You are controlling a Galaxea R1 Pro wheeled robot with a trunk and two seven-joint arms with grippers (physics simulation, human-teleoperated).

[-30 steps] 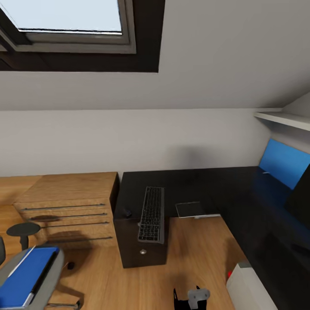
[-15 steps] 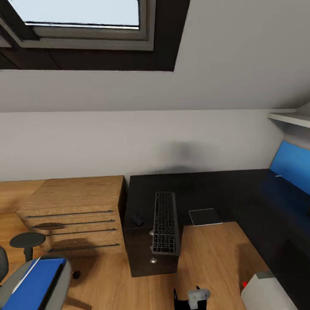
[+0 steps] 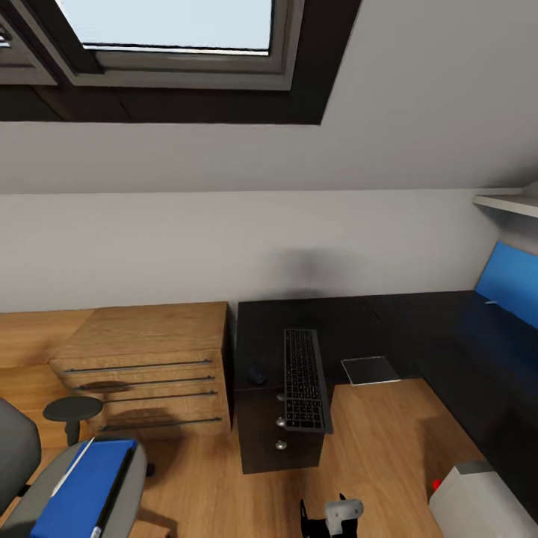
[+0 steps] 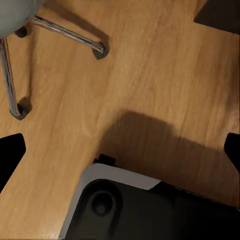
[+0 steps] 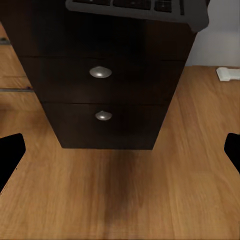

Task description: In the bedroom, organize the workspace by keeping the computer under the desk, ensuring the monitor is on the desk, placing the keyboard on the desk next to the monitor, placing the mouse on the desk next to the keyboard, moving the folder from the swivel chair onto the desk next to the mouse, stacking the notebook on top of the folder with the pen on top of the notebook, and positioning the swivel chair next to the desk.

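Head view: dark L-shaped table [image 3: 388,321] runs along the white wall and down the right side. Keyboard [image 3: 303,378] lies lengthwise on the table's drawer end, its near end overhanging the front edge. Mouse [image 3: 258,373], small and dark, sits just left of the keyboard on the same surface. A flat grey pad [image 3: 370,369] rests at the table's inner corner. Blue monitor [image 3: 508,291] screen stands at the far right on the table, cut off by the frame edge.

Wooden dresser [image 3: 146,366] with four drawer rails stands just beside the table, on its left. Swivel chair [image 3: 45,478] at lower left; blue folder [image 3: 82,493] lies on its seat. White computer [image 3: 482,504] case sits on the wood floor at lower right, near the table's right wing.

Right wrist view: table drawers [image 5: 102,85] with two silver knobs, keyboard edge [image 5: 140,7] above.

Left wrist view: chair legs [image 4: 65,35] on wood floor [image 4: 150,75].

Left tool: fingertips [image 4: 11,150] spread wide, holding nothing. Right tool: fingertips [image 5: 10,150] likewise wide apart, holding nothing.
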